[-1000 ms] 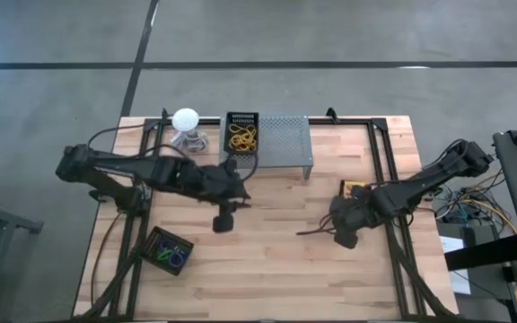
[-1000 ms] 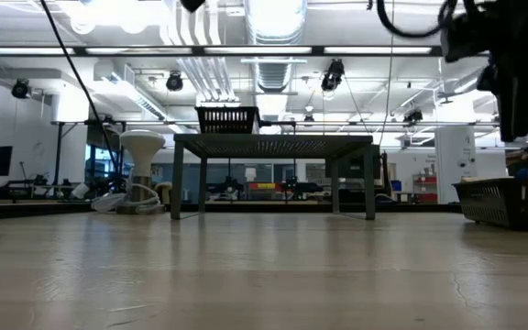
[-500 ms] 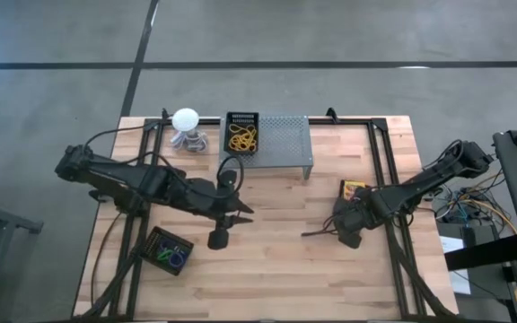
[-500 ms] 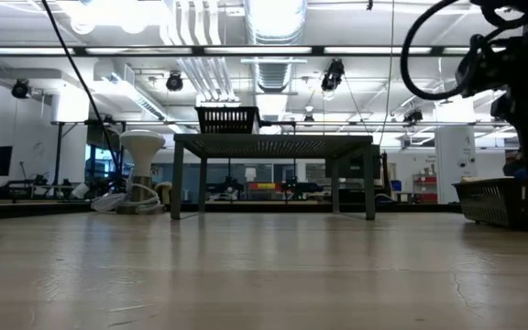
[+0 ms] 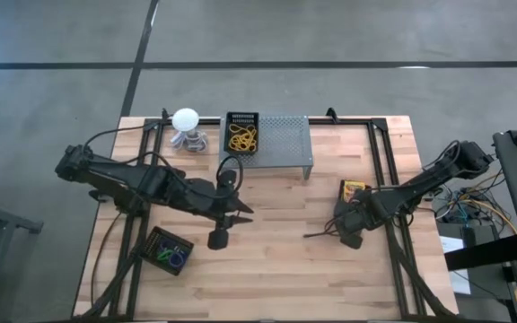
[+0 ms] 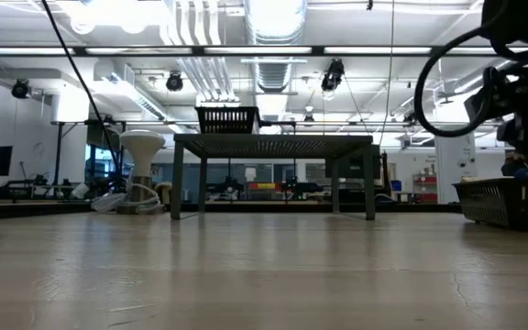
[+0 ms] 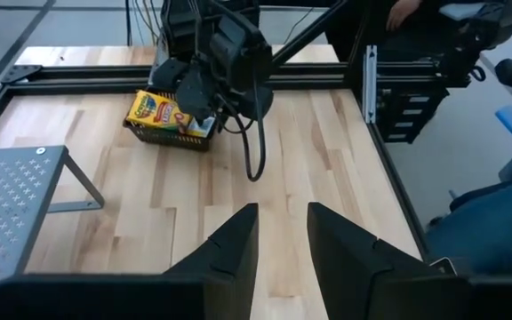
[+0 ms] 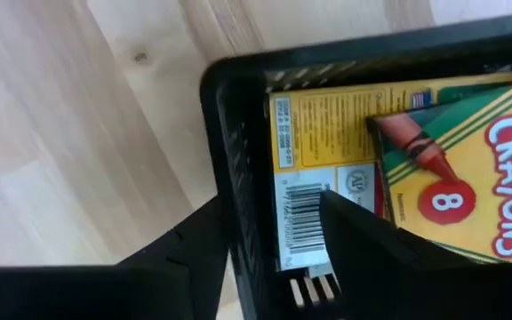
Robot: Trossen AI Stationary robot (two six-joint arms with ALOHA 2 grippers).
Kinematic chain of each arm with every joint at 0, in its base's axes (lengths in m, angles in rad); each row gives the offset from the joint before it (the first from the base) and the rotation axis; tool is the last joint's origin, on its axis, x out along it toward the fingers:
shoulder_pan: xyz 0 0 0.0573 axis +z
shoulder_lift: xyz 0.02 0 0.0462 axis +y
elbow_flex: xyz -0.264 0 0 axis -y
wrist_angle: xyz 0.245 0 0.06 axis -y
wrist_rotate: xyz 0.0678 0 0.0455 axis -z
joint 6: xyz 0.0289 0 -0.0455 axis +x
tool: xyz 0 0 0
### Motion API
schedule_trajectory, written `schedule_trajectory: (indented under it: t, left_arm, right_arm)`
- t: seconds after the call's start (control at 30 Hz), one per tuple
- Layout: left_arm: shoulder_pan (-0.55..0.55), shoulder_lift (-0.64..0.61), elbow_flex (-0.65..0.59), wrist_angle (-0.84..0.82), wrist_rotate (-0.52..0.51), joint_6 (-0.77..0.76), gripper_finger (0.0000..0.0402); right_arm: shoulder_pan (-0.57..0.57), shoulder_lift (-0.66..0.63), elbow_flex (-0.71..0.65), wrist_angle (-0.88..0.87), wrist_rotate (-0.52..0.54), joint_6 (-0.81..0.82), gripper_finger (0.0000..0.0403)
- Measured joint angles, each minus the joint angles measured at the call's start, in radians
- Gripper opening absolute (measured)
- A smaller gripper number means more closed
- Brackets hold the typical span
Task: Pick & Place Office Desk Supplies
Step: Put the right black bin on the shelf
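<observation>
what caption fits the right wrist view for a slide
Right claw open astride the black mesh basket's wall, above a yellow-and-green crayon box.

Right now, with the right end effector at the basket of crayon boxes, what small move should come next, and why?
Probably close the right end effector on the black basket. Its fingers straddle the basket's wall, one outside, one over the crayon box inside, with a gap still showing. The left end effector hangs open over bare table.
</observation>
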Motion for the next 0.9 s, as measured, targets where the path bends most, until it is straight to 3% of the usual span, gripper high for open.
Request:
schedule_trajectory:
  t: [0.1,0.3,0.5,0.9]
  left_arm:
    - [0.0,0.0,0.0,0.0,-0.016,-0.003,0.0102]
    - [0.0,0.0,0.0,0.0,-0.023,-0.028,0.0102]
    - [0.0,0.0,0.0,0.0,-0.024,-0.05,0.0102]
    - [-0.016,-0.011,0.0,-0.001,-0.022,-0.078,0.0102]
  right_arm:
    - [0.0,0.0,-0.008,0.002,-0.001,-0.003,0.0136]
    - [0.0,0.0,-0.012,-0.001,0.001,-0.034,0.0023]
    - [0.0,0.0,0.033,-0.04,0.002,-0.06,0.0009]
    - [-0.02,0.001,0.415,-0.387,0.058,-0.17,0.0008]
